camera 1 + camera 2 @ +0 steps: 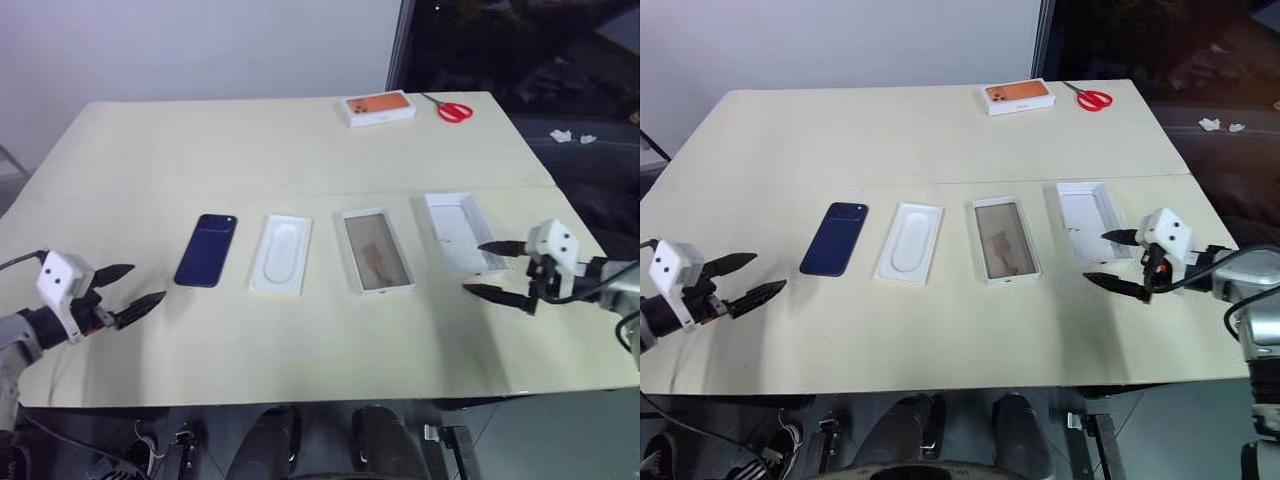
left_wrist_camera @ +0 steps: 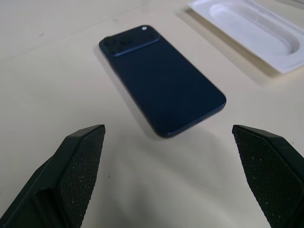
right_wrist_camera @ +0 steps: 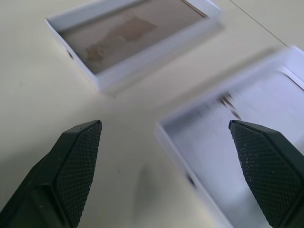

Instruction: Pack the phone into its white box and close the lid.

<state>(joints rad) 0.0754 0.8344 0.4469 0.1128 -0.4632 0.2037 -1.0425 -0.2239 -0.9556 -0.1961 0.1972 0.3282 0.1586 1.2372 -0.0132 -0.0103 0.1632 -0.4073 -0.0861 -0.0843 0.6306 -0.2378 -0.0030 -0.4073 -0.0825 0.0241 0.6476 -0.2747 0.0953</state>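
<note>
The dark blue phone lies flat on the table, camera bump at its far end, also seen close up as the phone. To its right lies a thin white insert, then the white box with its tan floor showing, then the lid lying inside-up. My left gripper hovers open near the table's front left, short of the phone. Over at the front right, my right gripper is open just beside the lid's near end. Nothing is between either pair of fingers.
A white box with an orange picture and red-handled scissors lie at the table's far edge. The table's right edge runs close behind my right gripper.
</note>
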